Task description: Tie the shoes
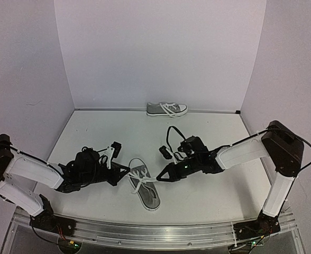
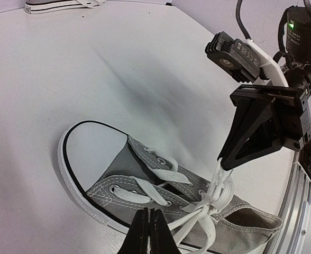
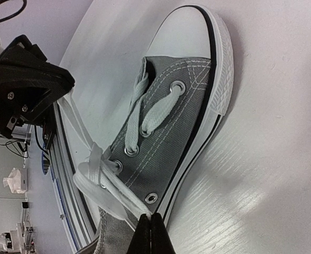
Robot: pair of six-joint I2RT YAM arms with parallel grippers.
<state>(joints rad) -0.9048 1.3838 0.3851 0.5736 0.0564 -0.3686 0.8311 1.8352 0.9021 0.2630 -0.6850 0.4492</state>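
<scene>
Crowded front, open middle
The left gripper and right gripper, jaws shut, hem in both sides of the near grey canvas sneaker. Open white table stretches behind to the second grey sneaker by the back wall.

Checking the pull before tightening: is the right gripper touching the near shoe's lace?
Touching. The left wrist view shows the right gripper, shut, pinching the white lace rising from the near shoe.

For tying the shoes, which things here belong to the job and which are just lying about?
Job: near grey sneaker, its white laces, far grey sneaker, left gripper, right gripper.
Not the job: white table, pale backdrop walls.
</scene>
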